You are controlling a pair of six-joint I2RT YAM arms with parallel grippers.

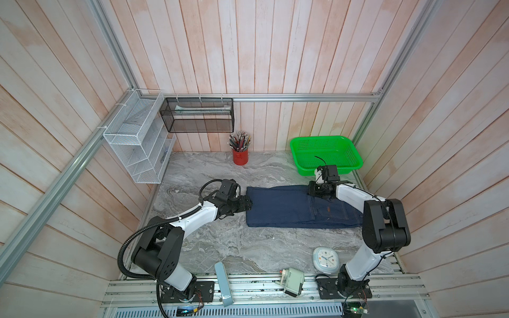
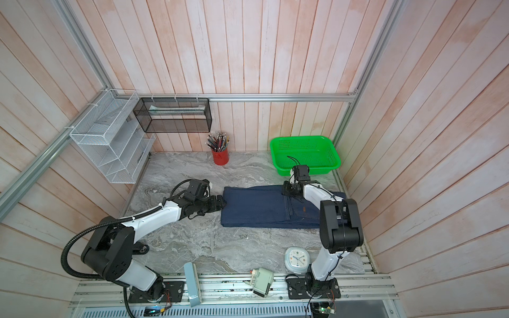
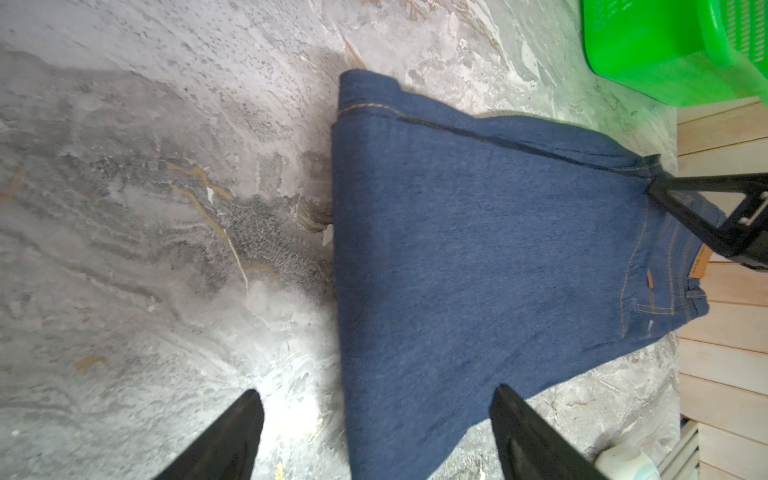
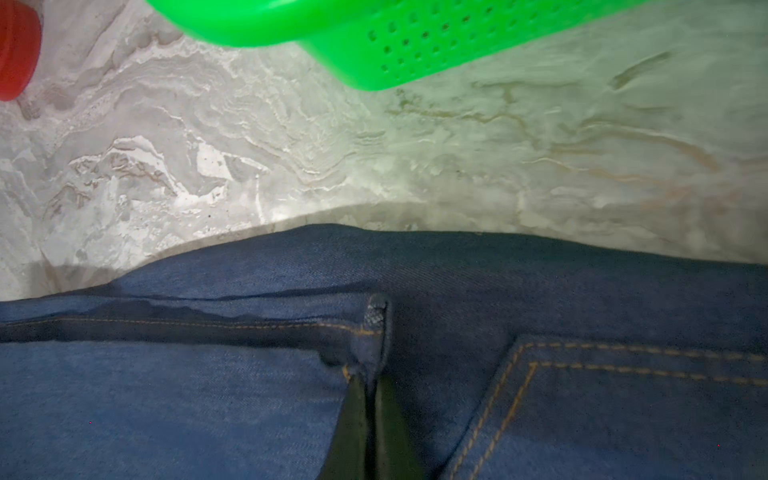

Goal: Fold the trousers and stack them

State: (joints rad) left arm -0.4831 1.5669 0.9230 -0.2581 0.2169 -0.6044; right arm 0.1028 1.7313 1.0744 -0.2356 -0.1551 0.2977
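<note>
The marble table (image 1: 220, 242) carries trousers (image 1: 281, 209), basket (image 1: 330, 150), cup (image 1: 240, 159), clock (image 1: 325, 259).

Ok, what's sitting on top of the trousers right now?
The right gripper, jaws shut on the folded-over leg's hem at the far edge of the trousers. The left gripper, jaws open, straddles their left edge. The right arm hides the cloth's right end from above.

Tan-stitched navy trousers (image 1: 281, 206) — green basket (image 1: 304, 170)

The site was a robot lab test cell. An aluminium frame (image 1: 303, 97) and plank-pattern panels (image 1: 275, 41) enclosed a marble-pattern tabletop (image 1: 234, 242); left arm (image 1: 198, 216) and right arm (image 1: 349, 192) were bolted to rails (image 1: 253, 287) along the bottom edge.
</note>
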